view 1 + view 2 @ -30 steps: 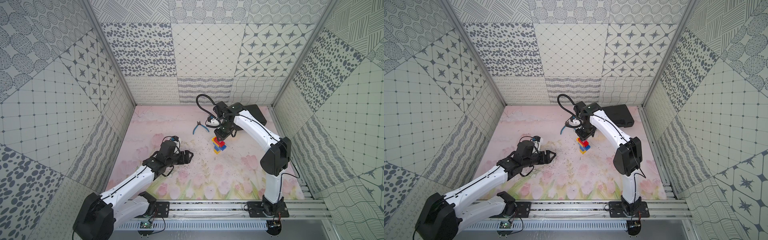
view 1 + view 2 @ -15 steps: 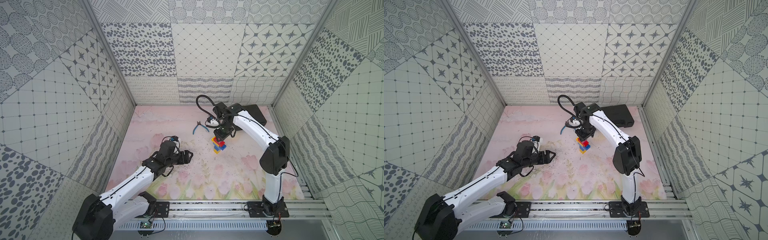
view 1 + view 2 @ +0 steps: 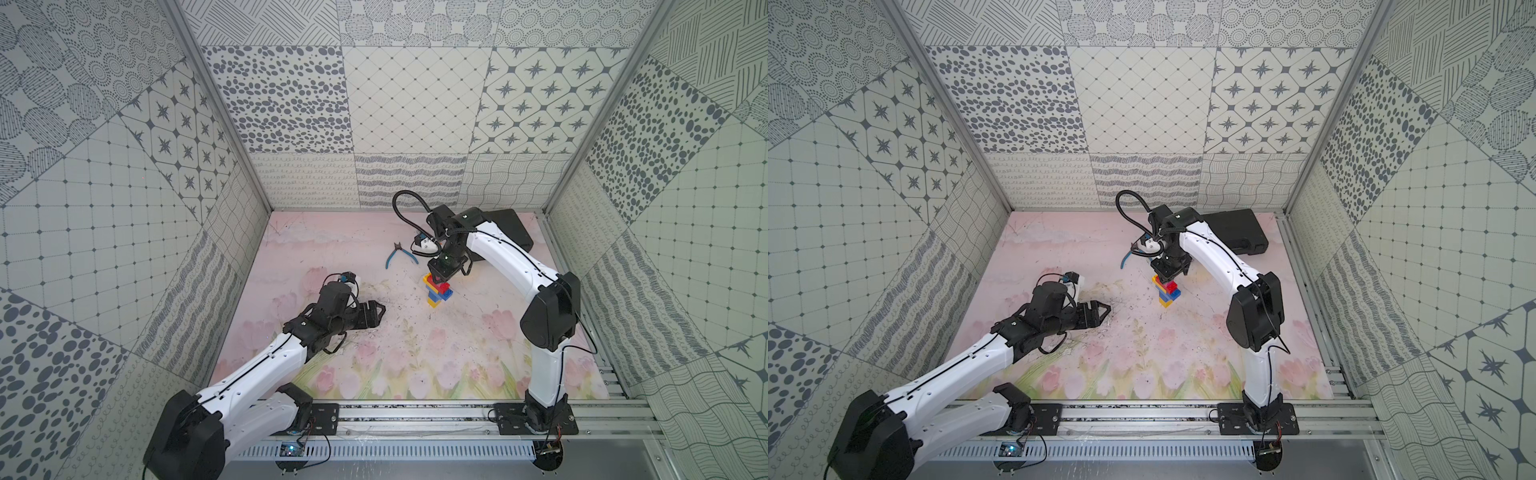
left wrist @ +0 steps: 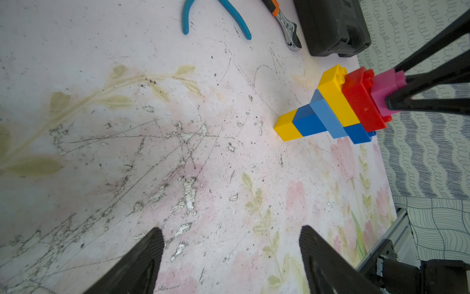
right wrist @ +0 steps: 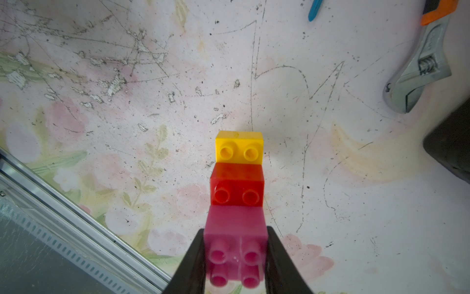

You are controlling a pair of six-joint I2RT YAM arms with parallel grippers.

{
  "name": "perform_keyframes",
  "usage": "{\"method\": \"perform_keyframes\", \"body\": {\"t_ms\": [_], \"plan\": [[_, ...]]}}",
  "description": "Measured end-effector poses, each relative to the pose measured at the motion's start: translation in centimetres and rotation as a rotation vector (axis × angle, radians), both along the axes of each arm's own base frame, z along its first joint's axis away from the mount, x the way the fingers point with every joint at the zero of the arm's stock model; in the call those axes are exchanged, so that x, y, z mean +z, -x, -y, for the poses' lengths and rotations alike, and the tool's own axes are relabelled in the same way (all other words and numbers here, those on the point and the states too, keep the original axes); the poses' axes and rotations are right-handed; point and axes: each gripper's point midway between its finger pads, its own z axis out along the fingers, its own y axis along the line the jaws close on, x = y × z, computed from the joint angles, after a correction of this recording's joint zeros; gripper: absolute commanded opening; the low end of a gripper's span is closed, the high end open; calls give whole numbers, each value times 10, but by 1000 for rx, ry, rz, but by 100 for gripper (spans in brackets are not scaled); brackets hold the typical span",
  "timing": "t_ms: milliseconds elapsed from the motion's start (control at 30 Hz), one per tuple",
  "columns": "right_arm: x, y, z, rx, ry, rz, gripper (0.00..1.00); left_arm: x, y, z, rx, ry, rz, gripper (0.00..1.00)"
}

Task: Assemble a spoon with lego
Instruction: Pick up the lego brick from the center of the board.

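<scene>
Right claw [image 5: 236, 233]: we see it closed on the pink brick [image 5: 235, 224], one black finger pressed to each side, the studs showing between them.
Pink brick: it is the top piece of the spoon [image 4: 330, 109], seated on the red brick.
Spoon: it stands on end, the small yellow handle brick touching the mat [image 4: 127, 127]; upward from there we count dark blue, a long light blue, a long yellow with another dark blue beside it, then red and pink (whether it is truly upright or leaning a little we cannot tell).
Spoon's place: in both top views it sits about midway between the front and back of the mat, right of centre, directly under the right claw [image 3: 444, 274].
Left claw [image 4: 230, 231]: jaws wide apart with nothing between them, low over the mat and well apart from the spoon, its tips pointing towards it.
Pliers [image 4: 239, 23]: blue-handled, lying on the mat beyond the spoon.
Wrench [image 5: 419, 73]: orange handle, silver head, lying between the pliers and the case.
Black case [image 3: 511, 232]: the one container we find, in the back right corner, lid shut, so we cannot tell what it holds.
</scene>
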Motion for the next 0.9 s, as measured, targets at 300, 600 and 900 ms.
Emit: {"method": "perform_keyframes", "body": {"t_ms": [300,600,900], "plan": [[-2,0,0,-2,-11,2,28,3,0,-1,2,3,9,86],[-9,2,1,-9,-11,-24,50,6,2,-2,4,4,16,86],[-30,4,8,-40,-7,-91,54,7,5,-5,8,-1,13,86]]}}
